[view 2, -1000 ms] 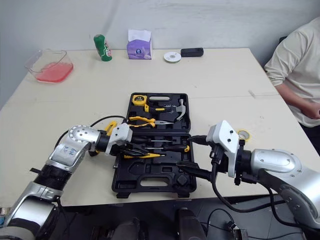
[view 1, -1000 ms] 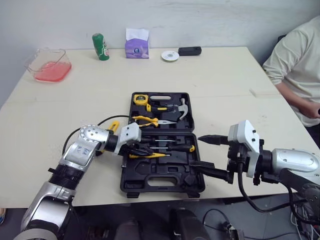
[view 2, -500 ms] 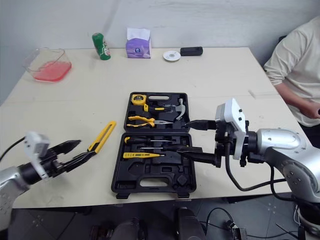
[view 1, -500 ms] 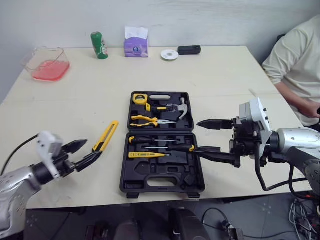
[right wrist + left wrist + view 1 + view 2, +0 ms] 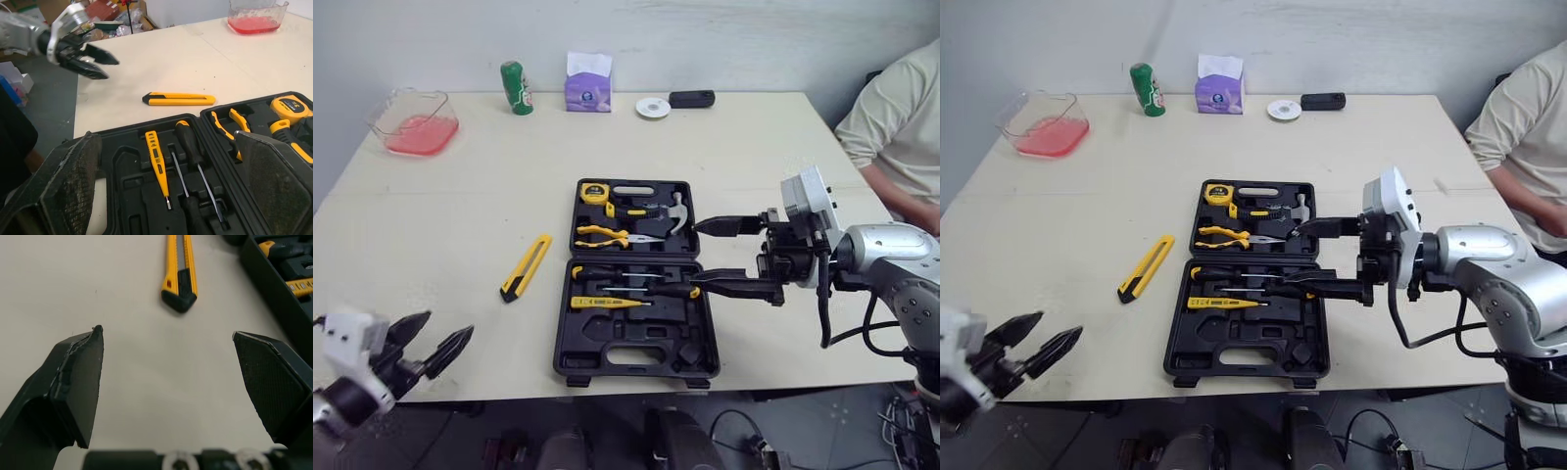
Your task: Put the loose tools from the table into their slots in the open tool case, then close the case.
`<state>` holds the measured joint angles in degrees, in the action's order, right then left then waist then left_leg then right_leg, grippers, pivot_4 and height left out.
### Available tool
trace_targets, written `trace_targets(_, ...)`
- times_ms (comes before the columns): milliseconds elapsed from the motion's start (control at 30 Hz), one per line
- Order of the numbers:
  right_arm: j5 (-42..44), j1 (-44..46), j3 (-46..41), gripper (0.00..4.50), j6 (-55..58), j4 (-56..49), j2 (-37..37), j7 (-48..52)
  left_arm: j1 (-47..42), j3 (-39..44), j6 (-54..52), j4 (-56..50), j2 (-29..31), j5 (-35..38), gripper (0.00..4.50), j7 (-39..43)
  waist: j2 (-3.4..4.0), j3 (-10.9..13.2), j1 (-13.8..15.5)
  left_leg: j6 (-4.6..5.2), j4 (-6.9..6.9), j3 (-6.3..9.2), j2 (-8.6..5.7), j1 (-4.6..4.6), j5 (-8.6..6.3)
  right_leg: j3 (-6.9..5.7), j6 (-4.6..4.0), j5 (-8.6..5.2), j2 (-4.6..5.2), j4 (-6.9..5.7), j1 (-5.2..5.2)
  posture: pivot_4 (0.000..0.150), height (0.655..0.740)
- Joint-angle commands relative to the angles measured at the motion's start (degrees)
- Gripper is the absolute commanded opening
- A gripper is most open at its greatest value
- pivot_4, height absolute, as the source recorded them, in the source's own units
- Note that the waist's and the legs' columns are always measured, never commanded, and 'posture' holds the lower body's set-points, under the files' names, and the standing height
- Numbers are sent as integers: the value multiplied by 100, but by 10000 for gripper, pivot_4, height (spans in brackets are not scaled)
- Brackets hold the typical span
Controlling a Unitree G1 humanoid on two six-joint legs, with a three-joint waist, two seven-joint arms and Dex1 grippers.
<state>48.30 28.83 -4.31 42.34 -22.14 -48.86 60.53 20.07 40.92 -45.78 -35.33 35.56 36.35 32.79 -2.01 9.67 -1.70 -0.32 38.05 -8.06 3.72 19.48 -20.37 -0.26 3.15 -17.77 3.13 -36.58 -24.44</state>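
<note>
Fingers [image 5: 78, 372] of my left pincer [image 5: 438, 333] stand spread and empty above the desk's [image 5: 460, 196] near left part, well apart from the yellow utility knife [image 5: 526, 266], which lies loose on the desk left of the open tool case [image 5: 636, 341]. My right pincer [image 5: 695, 257] is released too, spread wide and empty over the right side of the case, which holds screwdrivers [image 5: 636, 284] and pliers [image 5: 607, 235] in slots.

Far side, in row: clear tub [image 5: 413, 122] with red contents at left; green can [image 5: 516, 88] upright; purple tissue pack [image 5: 587, 81]; white disc [image 5: 653, 108]; black oblong item [image 5: 691, 99] just beside disc. Person [image 5: 891, 127] in cream top at right edge.
</note>
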Motion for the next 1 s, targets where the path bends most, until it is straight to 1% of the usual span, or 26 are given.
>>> trace_targets(33,54,-18,-203,45000,-63,-213,-32,-21,-560,-584,-443,31,471,-238,44194,-433,4,2,-3,-1,-1,0,0,0,-1,-1,5,3,1,0,0,1500,7400)
trace_targets(133,63,-239,-325,45000,-35,-455,-47,-196,-1416,-1413,-1236,328,858,-284,44194,-750,8,4,1,-33,-3,-1,0,5,16,-4,5,2,0,3,-2,1500,7400)
trace_targets(167,49,-309,-343,45000,-41,-532,-53,-240,-1589,-1600,-1303,374,905,-329,44194,-797,8,4,-1,-36,-3,0,0,8,17,-5,5,2,-2,2,-5,1500,7400)
trace_targets(300,81,-594,-467,45000,-32,-882,-2,-552,-2575,-2397,-1616,982,929,-607,44194,-1058,14,7,-6,-37,-1,-4,1,19,20,-6,8,3,-4,7,-12,1500,7400)
trace_targets(433,117,-743,-528,45000,-13,-1033,30,-759,-3219,-3080,-1598,1711,943,-1036,44194,-1134,14,8,-4,-42,1,-7,3,20,23,-4,10,4,-11,6,-15,1500,7400)
trace_targets(533,98,-871,-542,45000,-22,-1157,24,-892,-3493,-3407,-1803,2049,926,-1262,44194,-1209,16,8,13,-46,1,-7,2,15,28,-5,10,4,-13,3,-13,1500,7400)
trace_targets(633,131,-926,-577,45000,-12,-1230,1,-982,-3460,-3534,-1838,1894,962,-1271,36533,-1048,16,8,6,-47,1,-7,1,7,33,-1,11,4,-12,-7,-9,1500,7400)
trace_targets(667,140,-941,-589,45000,-12,-1242,-8,-1000,-3456,-3513,-1841,1851,944,-1251,32251,-1010,16,8,3,-49,1,-8,1,4,34,2,11,5,-12,-12,-9,1500,7400)
trace_targets(767,145,-997,-625,45000,-17,-1273,-38,-1049,-3509,-3352,-1917,1753,855,-1121,17137,-934,16,8,10,-52,0,-12,2,-3,35,7,10,4,-12,-22,-10,1500,7400)
trace_targets(800,146,-1029,-647,45000,-13,-1299,-60,-1061,-3568,-3252,-1923,1687,889,-1037,13664,-836,16,9,12,-53,0,-12,2,-3,36,7,10,4,-12,-23,-10,1500,7400)
trace_targets(867,156,-1094,-695,45000,-6,-1333,-96,-1054,-3667,-3098,-1934,1586,989,-902,13381,-639,16,9,13,-53,0,-11,2,-2,36,6,10,4,-13,-22,-11,1500,7400)
trace_targets(933,204,-1130,-755,45000,42,-1364,-161,-1025,-3892,-2970,-1651,1401,1486,-730,13381,-20,-3,20,10,-53,0,-12,1,2,36,6,10,4,-12,-22,-13,1500,7400)
trace_targets(1000,307,-1206,-816,45000,127,-1411,-272,-982,-4410,-2956,-1495,1172,2072,-269,13381,926,-40,45,9,-58,2,-9,3,9,39,3,9,3,-14,-25,-20,1500,7400)
